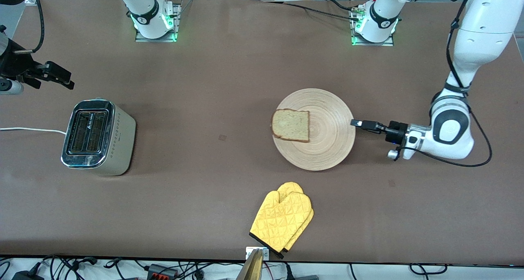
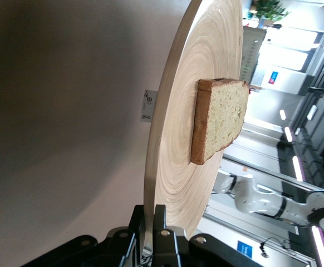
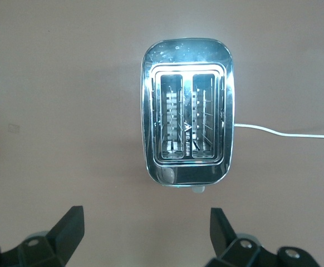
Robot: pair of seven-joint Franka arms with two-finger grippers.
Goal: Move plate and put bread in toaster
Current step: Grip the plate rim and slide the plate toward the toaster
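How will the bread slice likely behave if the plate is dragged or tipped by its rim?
The bread lies loose and flat, off-centre on the smooth wooden plate, so it may slide if the plate tilts or jerks. It looks light and soft, so probably easy to crush. The left gripper, shut on the plate's rim, holds one edge only, so the plate may sag.

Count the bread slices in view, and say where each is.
1: the bread lies on the plate, toward the toaster's side of it. Both toaster slots look empty.
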